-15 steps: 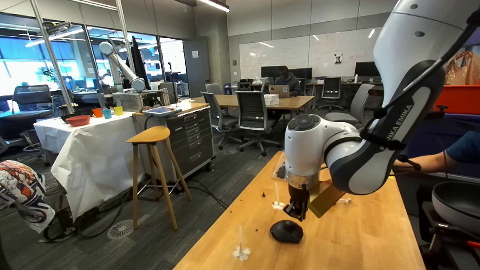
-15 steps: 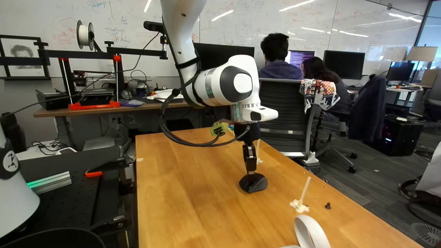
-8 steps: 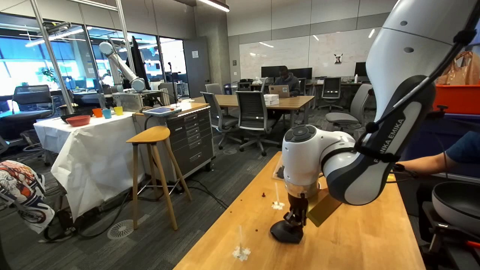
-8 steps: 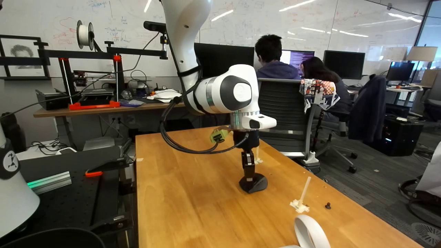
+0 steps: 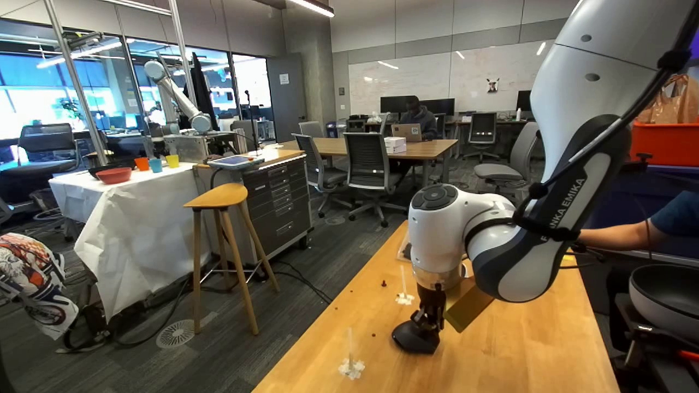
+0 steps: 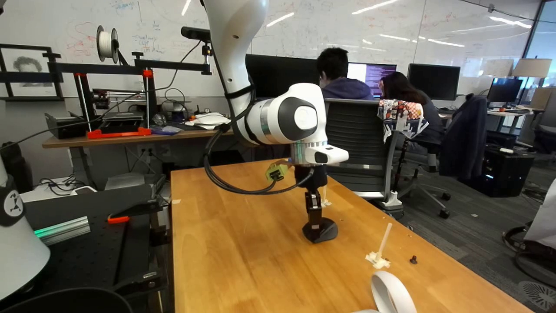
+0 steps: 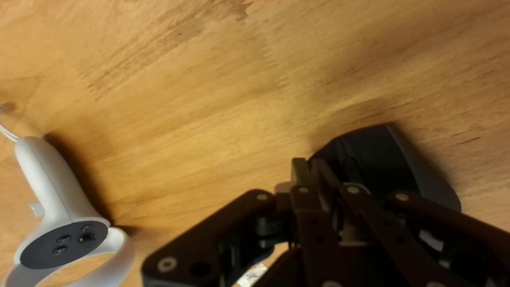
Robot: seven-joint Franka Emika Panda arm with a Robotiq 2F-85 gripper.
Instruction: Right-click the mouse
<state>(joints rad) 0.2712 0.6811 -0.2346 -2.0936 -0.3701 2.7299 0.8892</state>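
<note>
The black mouse sits on the wooden table; it shows in both exterior views. My gripper points down at the mouse, its fingertips low against the mouse's top or near side; contact cannot be told for certain. In an exterior view the fingers cover part of the mouse. In the wrist view the fingertips are together with nothing seen between them. There they overlap the left edge of the mouse, left of its scroll wheel. The mouse's rear is hidden behind the fingers.
A white controller with a ring lies on the table; its ring also shows in an exterior view. Thin upright sticks stand in tape. A small dark bolt stands near the table edge. A clear tray is partly hidden.
My gripper has come down from above the mouse to its surface. In the last half second it has moved only slightly, and the mouse has shifted a tiny bit.
</note>
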